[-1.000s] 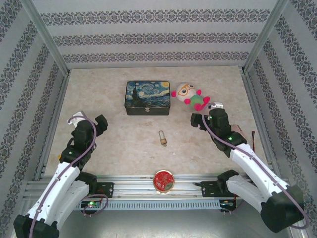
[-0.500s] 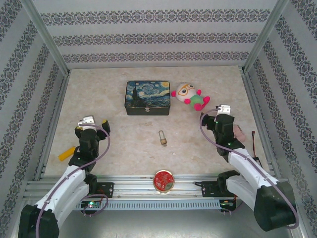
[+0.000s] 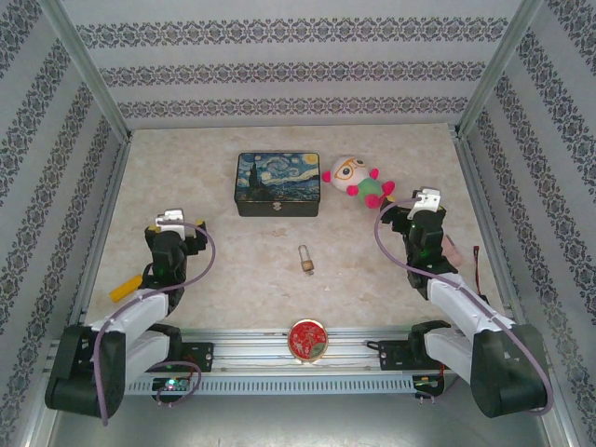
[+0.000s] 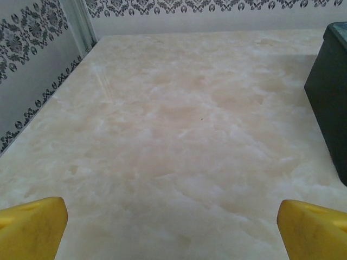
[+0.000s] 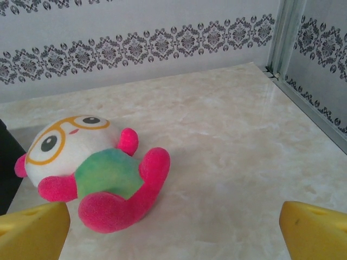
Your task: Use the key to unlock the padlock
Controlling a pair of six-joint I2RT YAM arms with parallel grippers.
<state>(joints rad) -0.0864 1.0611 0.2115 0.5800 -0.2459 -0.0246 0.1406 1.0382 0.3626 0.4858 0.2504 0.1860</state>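
The small padlock (image 3: 305,261), brass body nearer and thin silvery shackle pointing away, lies flat on the marble table (image 3: 233,270) near the middle, between the two arms. No key can be told apart from it at this size. My left gripper (image 3: 179,233) sits well left of the padlock, pointing forward, away from its arm. Its yellow fingertips (image 4: 32,227) stand far apart over bare table, so the left gripper (image 4: 173,235) is open and holds nothing. My right gripper (image 3: 416,216) is right of the padlock. It (image 5: 173,235) is open, facing the plush toy.
A dark starry-night tin box (image 3: 277,183) stands behind the padlock, its side (image 4: 331,108) showing at the right of the left wrist view. A pink-and-green plush toy (image 5: 97,173) lies beside it. A red round disc (image 3: 307,338) rests at the front rail. A yellow piece (image 3: 126,289) lies at the left, a pink piece (image 3: 451,248) at the right.
Both arms have moved a little. The left gripper came down lower, the right gripper swung rightward away from the middle. The padlock has not moved.
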